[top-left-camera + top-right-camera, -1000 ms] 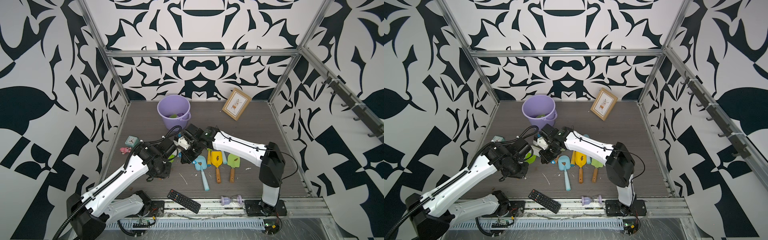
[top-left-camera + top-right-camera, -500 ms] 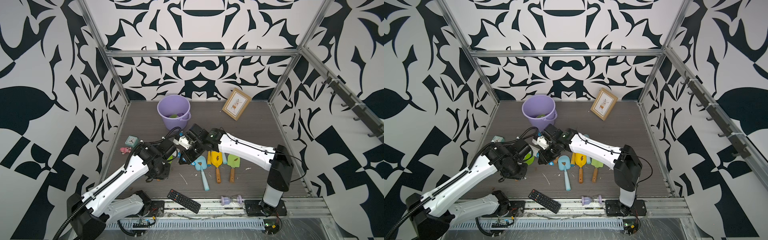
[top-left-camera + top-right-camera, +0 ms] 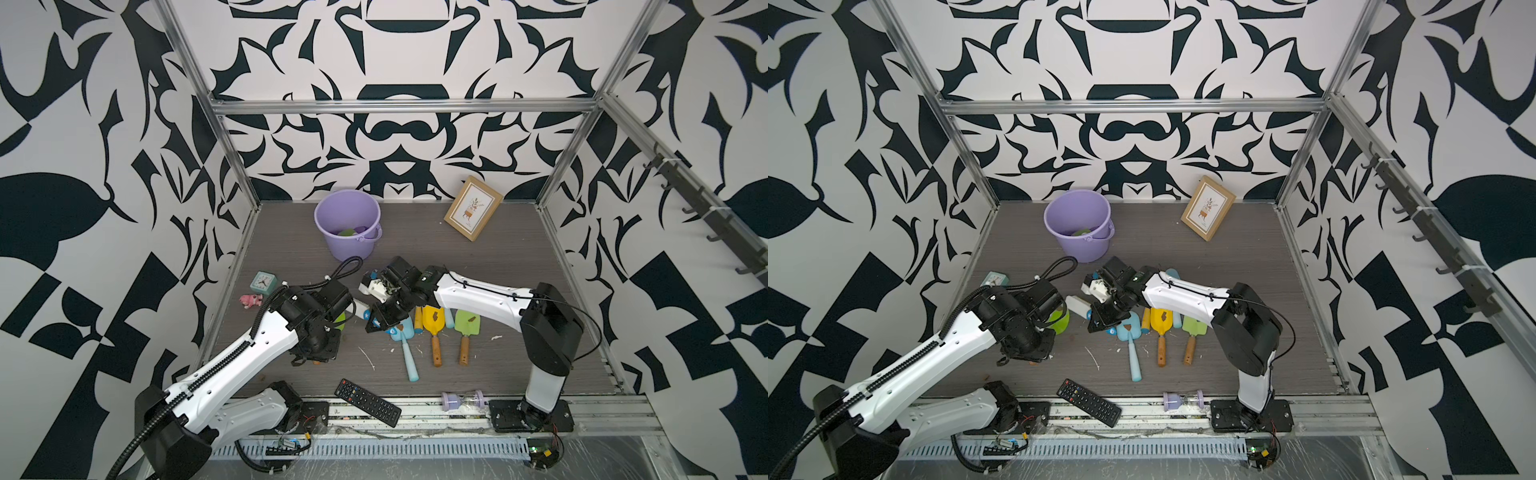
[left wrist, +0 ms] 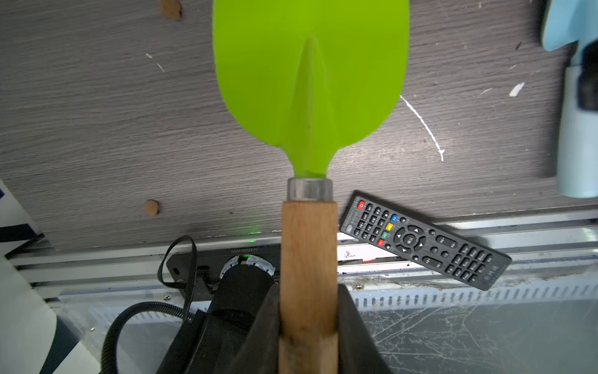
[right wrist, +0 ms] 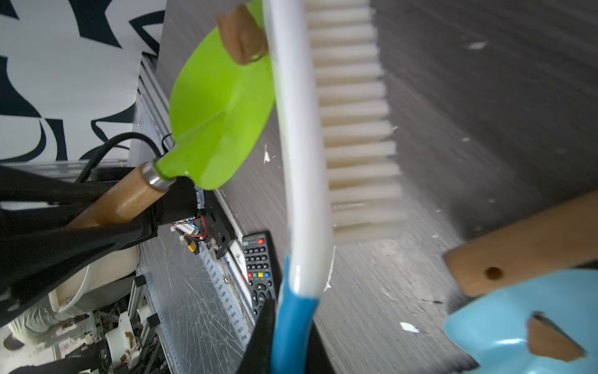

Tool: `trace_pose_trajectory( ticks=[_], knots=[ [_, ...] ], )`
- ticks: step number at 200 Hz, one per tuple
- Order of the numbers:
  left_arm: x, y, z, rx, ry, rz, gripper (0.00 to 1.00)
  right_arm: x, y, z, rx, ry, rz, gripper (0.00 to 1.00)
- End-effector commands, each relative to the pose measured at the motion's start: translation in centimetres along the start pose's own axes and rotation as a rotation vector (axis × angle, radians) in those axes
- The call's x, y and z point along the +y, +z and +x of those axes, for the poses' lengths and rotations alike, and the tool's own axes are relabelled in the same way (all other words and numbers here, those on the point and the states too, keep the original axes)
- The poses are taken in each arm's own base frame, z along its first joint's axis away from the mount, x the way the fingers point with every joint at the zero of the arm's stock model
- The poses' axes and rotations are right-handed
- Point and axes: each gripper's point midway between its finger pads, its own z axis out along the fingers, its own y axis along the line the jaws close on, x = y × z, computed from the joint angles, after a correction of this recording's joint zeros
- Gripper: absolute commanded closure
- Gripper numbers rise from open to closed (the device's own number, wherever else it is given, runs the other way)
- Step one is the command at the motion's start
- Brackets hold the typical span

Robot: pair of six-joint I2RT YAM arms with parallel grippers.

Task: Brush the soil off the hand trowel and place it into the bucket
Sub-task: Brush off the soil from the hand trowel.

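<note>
Though wood-handled, glossy spade-shaped trowel (image 4: 309, 81)

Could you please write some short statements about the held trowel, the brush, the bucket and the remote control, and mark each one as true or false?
1. The left fingers are shut on the wooden handle of the lime-green trowel. True.
2. The right fingers hold a yellow trowel. False: they hold the brush by its blue handle.
3. A brown soil clump sits on the lime-green trowel's blade. True.
4. The lilac bucket lies on its side. False: it stands upright.
5. The remote control is inside the bucket. False: it lies at the table's front edge.
</note>
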Motion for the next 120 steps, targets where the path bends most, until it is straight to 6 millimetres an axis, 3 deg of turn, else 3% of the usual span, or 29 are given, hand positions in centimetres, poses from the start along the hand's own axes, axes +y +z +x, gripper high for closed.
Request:
trace_pose_trajectory(
  ticks=[1,29,59,86,120],
  knots=[
    [0.7,0.1,0.7,0.038,-0.008,-0.042,1.0,1.6,-2.5,-2.0,-0.094,-0.032,-0.031,1.0],
    [0.9,0.4,0.8,0.057,-0.015,-0.064,1.0,2.4,-3.7,-2.7,-0.113,-0.044,-0.042,1.0],
    [0.7,0.6,0.9,0.083,-0.009,-0.069,1.0,5.3,-4.1,-2.3,-0.112,-0.091,-0.117,1.0],
    [0.8,0.4,0.8,0.068,-0.011,-0.064,1.0,8.5,-2.5,-0.8,-0.038,-0.126,-0.218,1.0],
    [1.0,0.3,0.8,0.058,-0.015,-0.068,1.0,8.9,0.4,0.3,0.049,-0.118,-0.255,1.0]
  ],
)
